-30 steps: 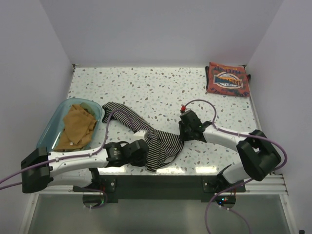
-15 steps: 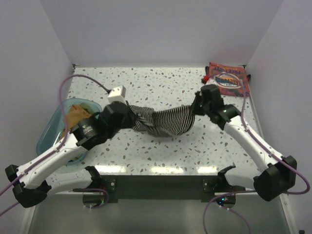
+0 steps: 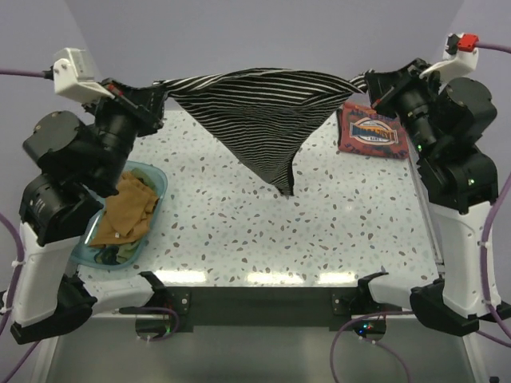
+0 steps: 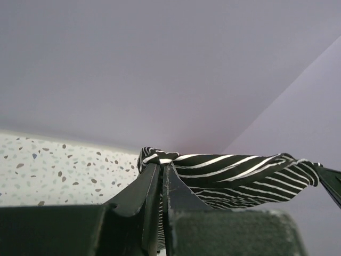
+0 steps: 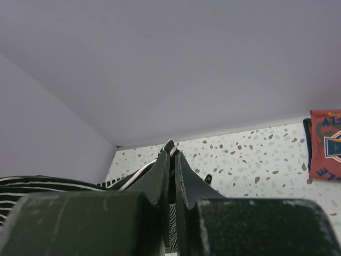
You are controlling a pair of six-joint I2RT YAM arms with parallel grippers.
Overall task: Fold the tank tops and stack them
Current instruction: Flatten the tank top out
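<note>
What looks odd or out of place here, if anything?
The striped tank top hangs in mid-air, stretched between the left gripper and right gripper, sagging to a point, not flat. Mustard tops lie crumpled in the teal bin.

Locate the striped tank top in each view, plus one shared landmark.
Top external: the striped tank top spans the upper middle, stretched in the air between the left gripper and the right gripper.
Left wrist: lower centre to right, clamped in the jaws.
Right wrist: lower left, running up into the jaws.
Shared landmark: the speckled tabletop, seen in all three views.
</note>
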